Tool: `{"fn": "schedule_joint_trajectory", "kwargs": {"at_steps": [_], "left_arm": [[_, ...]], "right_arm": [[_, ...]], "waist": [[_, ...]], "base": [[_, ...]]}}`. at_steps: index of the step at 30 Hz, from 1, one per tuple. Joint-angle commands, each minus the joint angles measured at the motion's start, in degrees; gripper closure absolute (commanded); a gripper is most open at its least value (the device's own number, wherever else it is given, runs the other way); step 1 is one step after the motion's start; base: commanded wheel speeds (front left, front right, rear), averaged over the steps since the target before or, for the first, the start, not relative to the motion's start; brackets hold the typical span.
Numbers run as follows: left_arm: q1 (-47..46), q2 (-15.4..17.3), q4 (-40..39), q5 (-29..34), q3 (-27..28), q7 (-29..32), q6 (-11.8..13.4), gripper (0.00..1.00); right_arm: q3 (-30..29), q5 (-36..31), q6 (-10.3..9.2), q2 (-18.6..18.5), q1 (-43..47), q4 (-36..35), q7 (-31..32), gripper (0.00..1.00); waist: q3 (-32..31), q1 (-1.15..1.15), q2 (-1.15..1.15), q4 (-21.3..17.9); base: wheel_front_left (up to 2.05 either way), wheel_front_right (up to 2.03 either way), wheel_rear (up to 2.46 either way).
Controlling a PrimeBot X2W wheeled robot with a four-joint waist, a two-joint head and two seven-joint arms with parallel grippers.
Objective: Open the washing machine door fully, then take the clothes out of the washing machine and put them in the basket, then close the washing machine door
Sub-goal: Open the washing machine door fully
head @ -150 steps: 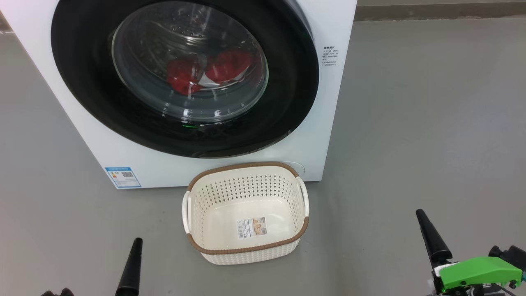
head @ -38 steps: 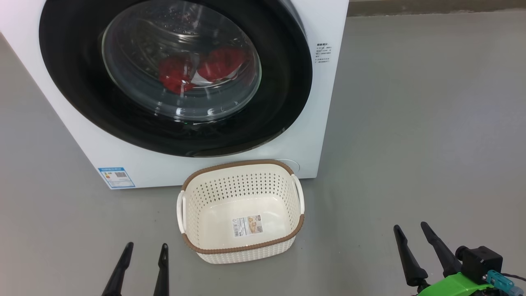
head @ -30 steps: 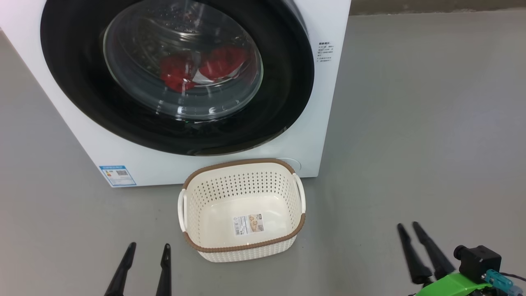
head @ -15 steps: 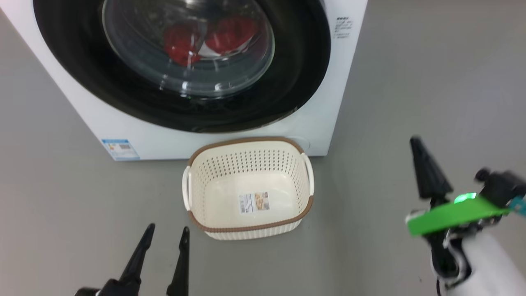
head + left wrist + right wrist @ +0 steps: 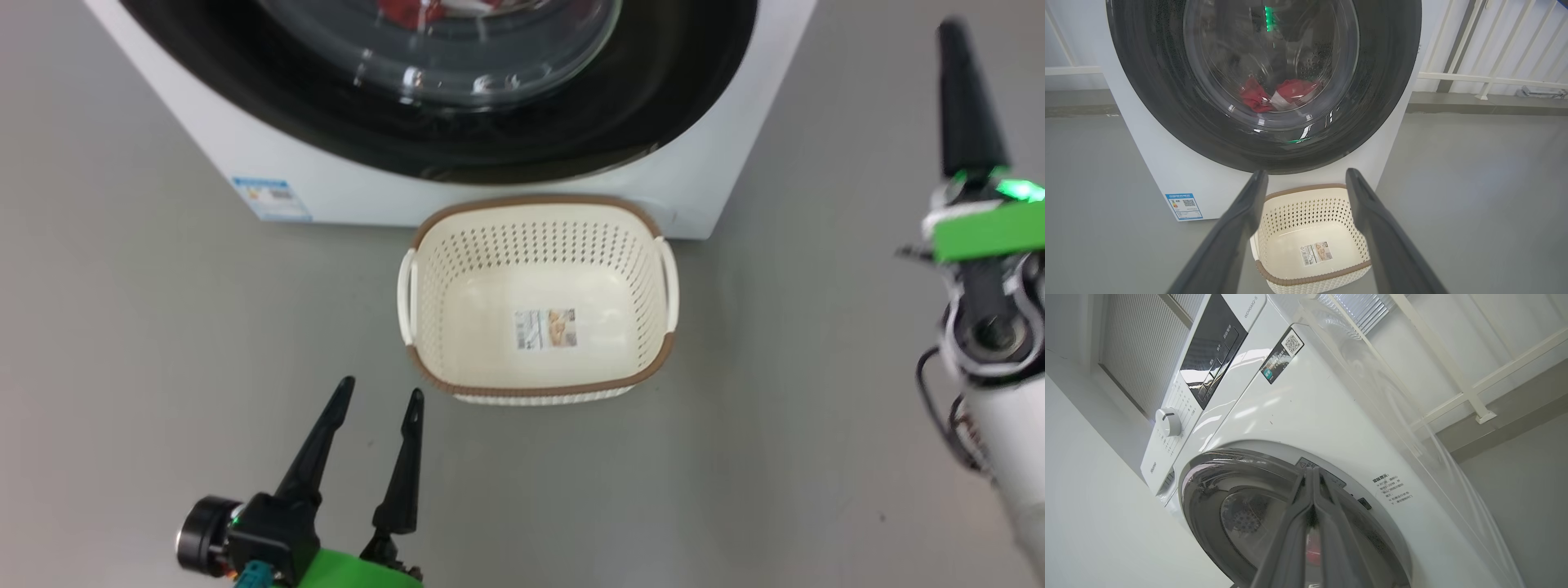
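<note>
Right hand, fingers pressed together into one narrow point, aims at the edge of the shut washing machine door, likely to pry it. Left hand hovers low, fingers apart, empty, near the basket, which stands just below the door for the clothes inside the drum.

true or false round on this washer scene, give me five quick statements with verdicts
1. The washing machine door is shut. True.
2. The clothes lie in the basket. False: they are inside the washing machine, behind the door; the basket holds only a label sticker.
3. The left claw is open. True.
4. The right claw is open. False: its fingers are pressed together.
5. The left claw grips the basket. False: it hovers apart from it.
</note>
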Motion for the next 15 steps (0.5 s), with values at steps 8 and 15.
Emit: {"fn": "schedule_joint_trajectory", "kwargs": {"at_steps": [8, 15], "left_arm": [[-4.73, 0.19, -1.00, -1.98, -1.68, -0.70, 1.45, 0.00], [-7.37, 0.19, -1.09, -3.19, -4.06, -0.70, 2.39, 0.00]], "right_arm": [[2.90, 16.28, -0.04, -6.68, -9.95, -5.18, 3.25, 1.00], [3.09, 23.36, -0.04, -10.01, -16.48, -6.11, 10.15, 1.00]], "waist": [[7.69, 0.00, 0.00, 5.43], [11.07, 0.00, 0.00, 7.33]], "base": [[0.00, 0.00, 0.00], [0.00, 0.00, 0.00]]}}
